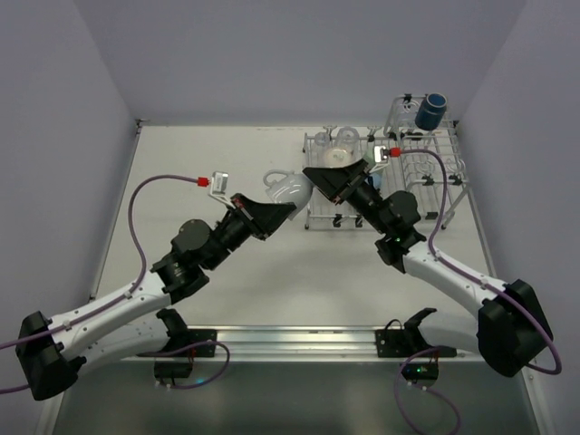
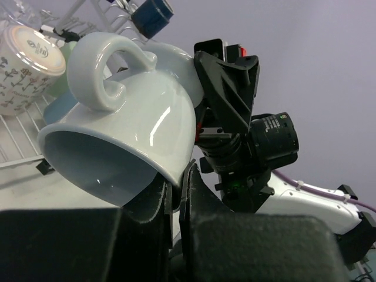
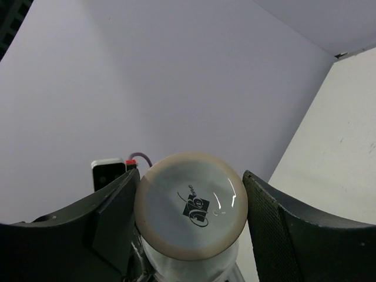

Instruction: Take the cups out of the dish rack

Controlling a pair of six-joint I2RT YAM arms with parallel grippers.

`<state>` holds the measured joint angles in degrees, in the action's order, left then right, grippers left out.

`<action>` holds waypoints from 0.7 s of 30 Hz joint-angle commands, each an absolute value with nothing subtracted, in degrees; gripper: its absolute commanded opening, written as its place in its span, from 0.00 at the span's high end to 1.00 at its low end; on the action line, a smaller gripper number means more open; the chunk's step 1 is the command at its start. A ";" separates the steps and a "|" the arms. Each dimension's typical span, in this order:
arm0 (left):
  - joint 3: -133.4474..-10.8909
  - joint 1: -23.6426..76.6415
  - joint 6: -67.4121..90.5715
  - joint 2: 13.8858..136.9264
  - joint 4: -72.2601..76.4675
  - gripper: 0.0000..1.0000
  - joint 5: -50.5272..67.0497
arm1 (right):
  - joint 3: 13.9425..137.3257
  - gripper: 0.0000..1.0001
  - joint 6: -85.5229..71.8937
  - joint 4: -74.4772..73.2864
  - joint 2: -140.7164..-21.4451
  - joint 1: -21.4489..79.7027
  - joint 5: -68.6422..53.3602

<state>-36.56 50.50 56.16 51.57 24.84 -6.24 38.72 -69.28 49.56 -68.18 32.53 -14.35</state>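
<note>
Now left hand (image 2: 177, 191) pinches the white mug (image 2: 138, 111) by its rim; right hand (image 3: 191, 202) clasps the same mug by its base.

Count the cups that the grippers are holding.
1. A white mug is pinched by its rim in the left gripper; its base sits in the right gripper. The navy mug and others sit in the rack.
</note>
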 commanded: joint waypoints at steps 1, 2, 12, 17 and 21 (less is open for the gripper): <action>-41.30 50.01 48.35 49.40 21.72 1.00 -15.55 | 37.62 0.75 -65.83 52.38 -68.20 33.57 -15.03; -41.83 50.01 46.25 49.05 19.97 1.00 -15.90 | 37.18 0.75 -65.83 52.38 -68.38 33.66 -15.12; -53.95 49.92 35.78 49.57 0.54 1.00 -21.88 | 39.02 0.38 -63.46 47.11 -69.52 33.93 -19.16; -56.42 49.92 34.02 50.10 -3.34 1.00 -22.15 | 41.13 0.19 -62.76 45.53 -70.66 33.93 -21.00; -58.35 49.92 32.87 49.57 -5.01 1.00 -23.29 | 42.10 0.06 -61.97 43.86 -70.93 33.84 -22.15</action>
